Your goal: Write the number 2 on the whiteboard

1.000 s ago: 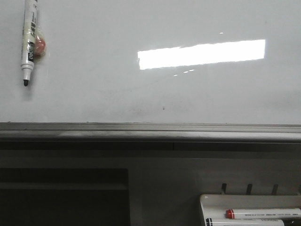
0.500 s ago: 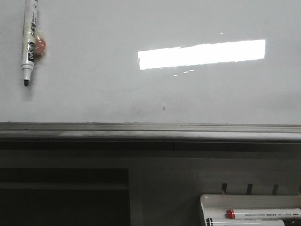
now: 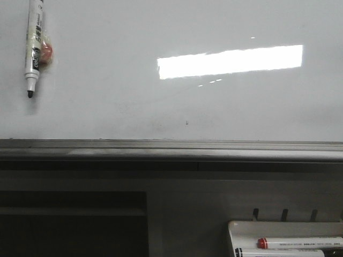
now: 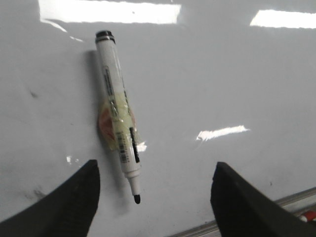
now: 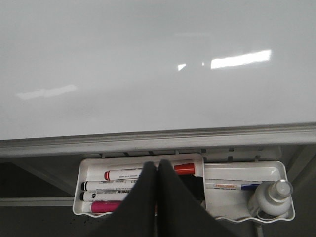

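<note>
- Whiteboard (image 3: 161, 107) fills upper part of front view; glossy, bright rectangular light reflection on it, grey rail (image 3: 171, 150) along its lower edge. Surface bare of any drawn 2; only faint smudges + a tiny dark speck.
- Black marker (image 3: 32, 45) lies on the board at far left of front view, uncapped, tip toward the rail. White barrel w/ black printed label, text too small to read. Clear tape round its middle, w/ a small red-orange round piece (image 3: 46, 52) touching the barrel.
- L wrist view: same marker (image 4: 118, 128) between the two fingers of the left gripper (image 4: 155, 197), touching neither; jaws spread wide, holding nothing. Label print visible but illegible.
- Right gripper (image 5: 157, 197): fingers pressed together, nothing between them; sits in front of the marker tray (image 5: 89, 168).
- Tray = white, hangs below the rail, 2 compartments. One side: red-capped marker (image 5: 148, 173), two black-capped markers (image 5: 106, 185), a pink one (image 5: 106, 207) – all w/ small print, unreadable. Other side: thin blue-tipped pen (image 5: 232, 186) w/ red lettering (unreadable) + small white bottle (image 5: 269, 197).
- Front view shows only the tray corner (image 3: 236, 227) at lower right w/ the red-capped marker (image 3: 300, 243).
</note>
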Tool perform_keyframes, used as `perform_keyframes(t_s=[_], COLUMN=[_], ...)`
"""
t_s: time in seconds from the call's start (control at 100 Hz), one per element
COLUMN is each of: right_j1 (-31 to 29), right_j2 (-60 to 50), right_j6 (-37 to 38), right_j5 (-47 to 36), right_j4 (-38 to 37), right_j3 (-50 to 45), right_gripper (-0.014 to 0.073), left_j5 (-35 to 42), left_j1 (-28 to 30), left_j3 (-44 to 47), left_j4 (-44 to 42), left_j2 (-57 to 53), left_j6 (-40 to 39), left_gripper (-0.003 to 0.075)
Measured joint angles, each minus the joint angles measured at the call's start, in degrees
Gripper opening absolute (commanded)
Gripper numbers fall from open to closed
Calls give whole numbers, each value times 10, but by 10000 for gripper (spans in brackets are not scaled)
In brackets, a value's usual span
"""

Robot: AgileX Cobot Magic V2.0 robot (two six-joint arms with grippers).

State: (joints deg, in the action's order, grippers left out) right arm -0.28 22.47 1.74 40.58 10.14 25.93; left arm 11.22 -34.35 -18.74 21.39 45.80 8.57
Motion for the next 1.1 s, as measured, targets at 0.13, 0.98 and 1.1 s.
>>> perform_keyframes(t_s=[0.13,0.98,1.1], right_j1=[5,25,46], right_j2=[0,0,1], right_j6=[1,1,-5], right_j5=[-1,2,7], right_j4=[-2,-6,17], right_j3=[0,0,0], right_gripper=[-69,-71,-71], left_j5=[44,136,108], left_j1=[-17,-18,-18], left_j3=[-7,-67,-67], left_j4=[4,58,11], left_j2=[88,254,241], left_j6=[1,2,2], left_gripper=[440,-20,-20])
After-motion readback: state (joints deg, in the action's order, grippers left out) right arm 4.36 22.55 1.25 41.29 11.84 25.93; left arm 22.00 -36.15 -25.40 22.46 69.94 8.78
